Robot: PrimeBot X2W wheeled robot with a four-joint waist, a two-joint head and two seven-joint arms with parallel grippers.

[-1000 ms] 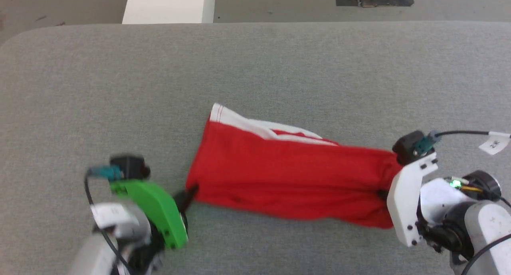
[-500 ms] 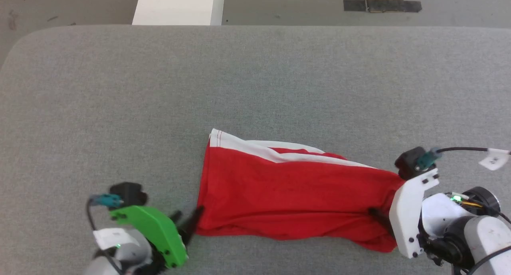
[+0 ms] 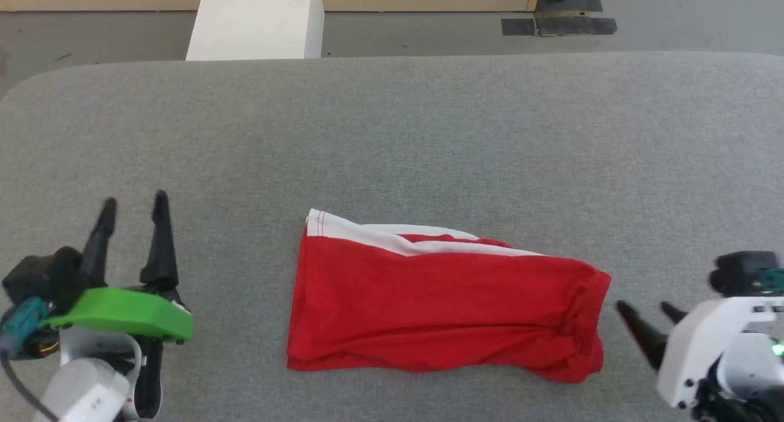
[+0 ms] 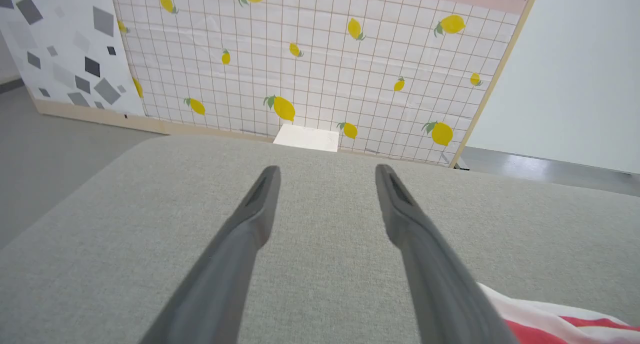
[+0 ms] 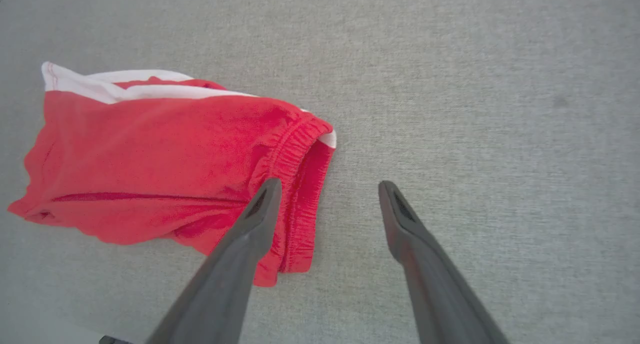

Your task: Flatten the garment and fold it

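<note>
Lying where: the bright red soft knit garment with white bands rests on the grey fabric-covered table, toward its near edge, between the two grippers and touched by neither.
Long axis: left to right across the head view, with the white bands along the far edge and the gathered elastic end toward the robot's right.
Left gripper: fingers spread wide with nothing between them, pointing up the table; well apart from the garment's left end.
Right gripper: fingers also spread and holding nothing; tips aimed at the gathered end, just beside it with bare table between.
Nearer arm: the right, so any next grasp probably starts at the elastic end.
Counts: one garment, two grippers, two white strips showing.
Cloth state: mostly flat, with ripples along the near edge; it seems to need smoothing before another fold.
</note>
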